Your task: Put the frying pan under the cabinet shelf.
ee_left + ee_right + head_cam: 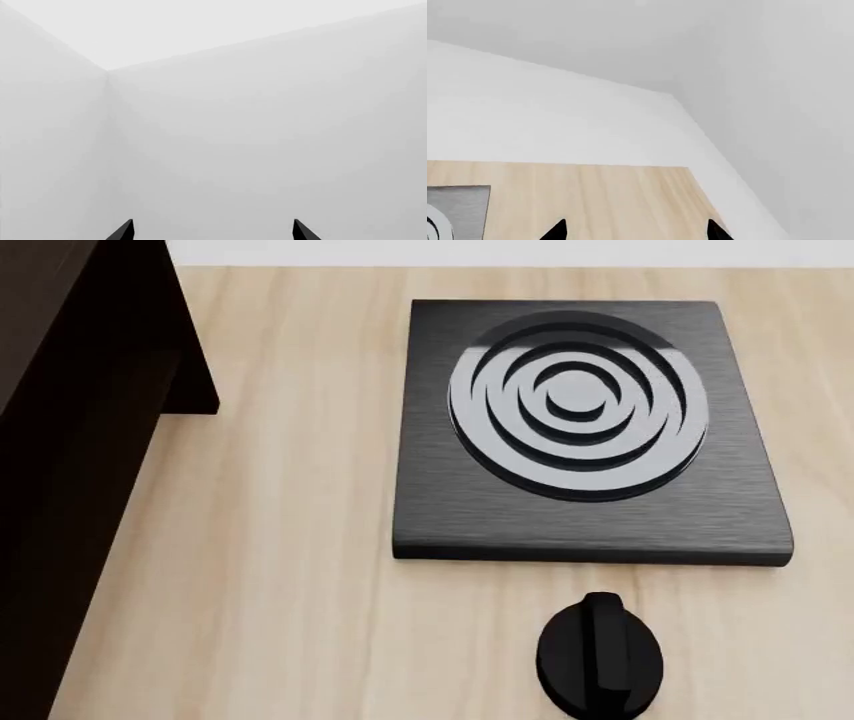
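Dark cabinet shelf (74, 440) filled the head view's left edge; no frying pan showed. Both grippers, left (212, 231) and right (635, 231), gaped wide, empty, seemingly unstarted.

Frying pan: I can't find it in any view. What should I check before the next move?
1. Pan in view: not ok, no camera shows it.
2. Cabinet found: ok, left of the stove plate.
3. Left claw open and empty: ok.
4. Right claw open and empty: ok, above the table.
5. Space under the cabinet free: cannot tell.
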Robot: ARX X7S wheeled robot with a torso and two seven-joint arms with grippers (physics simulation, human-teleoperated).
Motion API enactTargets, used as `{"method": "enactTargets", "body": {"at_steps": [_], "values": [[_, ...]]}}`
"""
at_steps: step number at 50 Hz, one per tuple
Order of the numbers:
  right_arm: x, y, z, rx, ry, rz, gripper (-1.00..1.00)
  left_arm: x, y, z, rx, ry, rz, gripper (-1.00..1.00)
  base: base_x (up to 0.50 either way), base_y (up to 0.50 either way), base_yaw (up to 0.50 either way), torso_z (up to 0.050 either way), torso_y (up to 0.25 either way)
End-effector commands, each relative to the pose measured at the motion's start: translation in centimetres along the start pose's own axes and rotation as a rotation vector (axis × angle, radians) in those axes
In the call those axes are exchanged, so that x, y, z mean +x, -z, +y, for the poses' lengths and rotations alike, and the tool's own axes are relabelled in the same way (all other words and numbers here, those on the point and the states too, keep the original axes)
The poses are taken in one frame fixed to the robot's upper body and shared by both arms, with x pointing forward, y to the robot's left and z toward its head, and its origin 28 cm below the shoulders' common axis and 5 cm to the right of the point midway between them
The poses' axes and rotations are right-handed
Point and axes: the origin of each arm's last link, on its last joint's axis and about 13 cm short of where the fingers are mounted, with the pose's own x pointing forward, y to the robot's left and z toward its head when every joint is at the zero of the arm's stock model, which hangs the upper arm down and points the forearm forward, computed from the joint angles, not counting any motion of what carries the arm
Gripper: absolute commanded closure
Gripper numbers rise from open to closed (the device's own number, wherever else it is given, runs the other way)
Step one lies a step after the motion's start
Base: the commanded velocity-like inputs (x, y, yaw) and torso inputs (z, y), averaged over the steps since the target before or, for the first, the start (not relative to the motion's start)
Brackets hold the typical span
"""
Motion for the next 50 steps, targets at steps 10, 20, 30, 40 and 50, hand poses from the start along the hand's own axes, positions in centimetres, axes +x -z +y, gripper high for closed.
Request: {"method": "enactTargets", "body": {"at_steps": [10,20,30,40,50], "values": [[-1.6,4.5,-1.3,-0.043,-0.066,0.274,-1.0,-0.2,0.2,0.2,-0.008,-0.008,-0.001,-1.0,0.0,0.0,0.0,0.0,0.0],[-2.3,7.4,-1.5,-0.052,-0.081,0.362,-1.0,-0.3,0.5,0.0,-0.013,-0.007,0.006,-1.0,0.0,0.0,0.0,0.0,0.0],[-3.0,10.6,-1.0,-0.052,-0.093,0.447,-1.0,-0.3,0.7,0.0,-0.019,-0.005,0.011,-1.0,0.0,0.0,0.0,0.0,0.0],[-3.5,13.8,-0.1,-0.051,-0.115,0.524,-1.0,-0.4,1.2,0.0,-0.023,-0.005,0.019,-1.0,0.0,0.0,0.0,0.0,0.0],[-4.1,16.4,0.3,-0.051,-0.125,0.587,-1.0,-0.4,1.0,0.0,-0.026,-0.005,0.018,-1.0,0.0,0.0,0.0,0.0,0.0]]}}
